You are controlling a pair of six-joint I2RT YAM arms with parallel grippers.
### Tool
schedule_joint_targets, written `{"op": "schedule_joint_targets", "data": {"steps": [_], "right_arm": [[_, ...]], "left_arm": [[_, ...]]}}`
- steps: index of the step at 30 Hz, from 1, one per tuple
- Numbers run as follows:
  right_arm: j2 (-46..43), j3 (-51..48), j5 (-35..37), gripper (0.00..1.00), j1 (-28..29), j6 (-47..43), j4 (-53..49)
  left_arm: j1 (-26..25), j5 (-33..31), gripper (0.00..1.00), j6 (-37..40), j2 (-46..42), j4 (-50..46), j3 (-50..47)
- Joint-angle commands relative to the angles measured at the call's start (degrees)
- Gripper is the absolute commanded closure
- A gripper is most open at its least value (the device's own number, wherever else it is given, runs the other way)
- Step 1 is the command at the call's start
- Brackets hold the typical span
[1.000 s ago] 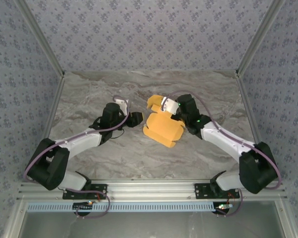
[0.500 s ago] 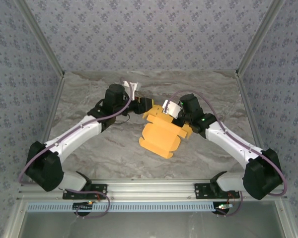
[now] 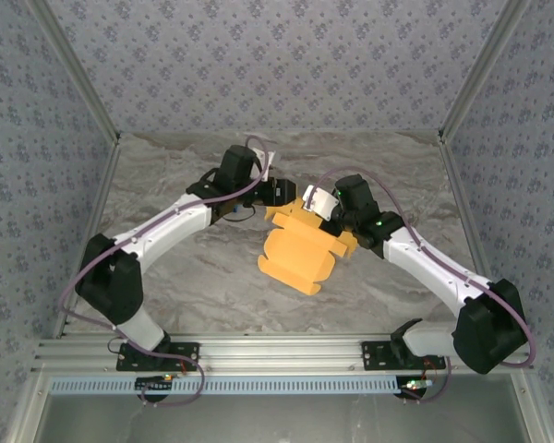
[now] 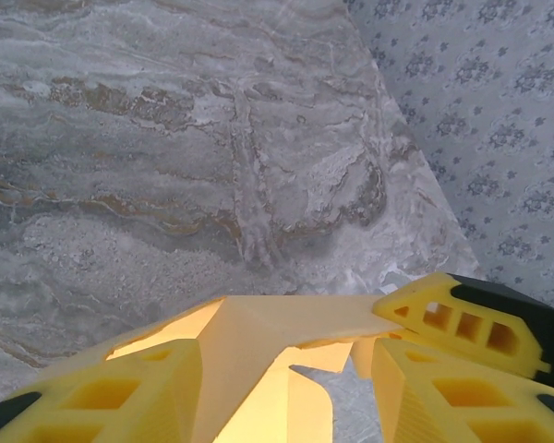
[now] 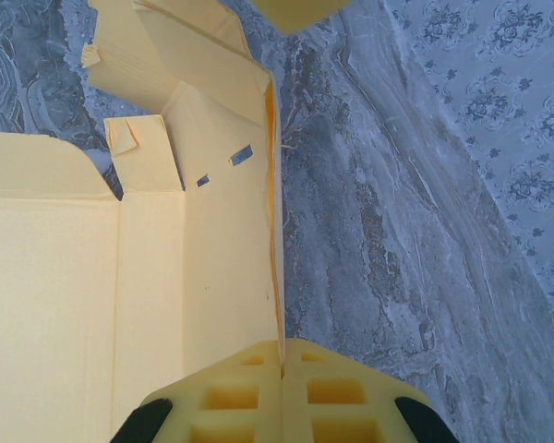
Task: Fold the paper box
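Note:
The paper box [image 3: 295, 254] is a yellow-orange card sheet, partly folded, lying mid-table with its far flaps raised. My right gripper [image 3: 328, 210] is shut on the box's right wall; in the right wrist view the thin card edge runs straight into the closed fingers [image 5: 282, 355], with the box floor [image 5: 65, 295] to the left. My left gripper [image 3: 279, 192] is at the box's far edge. Its fingers stand apart with a bent flap [image 4: 277, 323] between them [image 4: 291, 369], and bare table shows in the gap. A right-gripper finger [image 4: 462, 323] shows just beyond.
The marble table [image 3: 194, 277] is ringed by patterned walls with metal posts [image 3: 466, 88] at the back corners. An aluminium rail [image 3: 286, 351] runs along the near edge by the arm bases. Open tabletop lies left and in front of the box.
The left arm swung from the box's left side to its far edge and now straddles a flap. The right gripper turned the box slightly in the first half second, then held still.

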Motion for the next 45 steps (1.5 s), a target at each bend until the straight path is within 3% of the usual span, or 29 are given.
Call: {"op": "schedule_joint_targets", "data": {"steps": [1, 14, 25, 28, 33, 38, 45], "right_arm": [[-1.4, 1.0, 0.4, 1.00, 0.4, 1.5, 0.5], [-0.9, 0.8, 3.1, 1.00, 0.6, 4.8, 3.5], [-0.8, -0.3, 3.4, 1.00, 0.8, 6.5, 5.1], [-1.3, -0.3, 3.8, 1.00, 0.2, 6.6, 3.8], [-2.8, 1.0, 1.6, 1.00, -1.3, 8.2, -0.5], [-2.6, 6.9, -2.3, 1.00, -2.9, 11.5, -11.1], [-3.1, 14.1, -13.1, 1.00, -6.6, 18.3, -20.6]], "left_arm": [[-0.5, 1.1, 0.49, 0.7, 1.4, -1.5, 2.6], [-1.2, 5.8, 0.57, -5.5, 4.5, 3.9, 3.0], [-1.1, 7.2, 0.60, -12.0, 5.8, 12.2, 1.4], [-0.5, 6.7, 0.56, -11.6, 4.3, 12.5, 0.1], [1.9, 5.3, 0.48, -7.5, -1.4, 12.1, -5.2], [2.7, 4.1, 0.44, 2.5, -9.2, 11.1, -13.6], [1.9, 7.8, 0.43, 12.8, -15.5, 15.4, -21.6]]}}
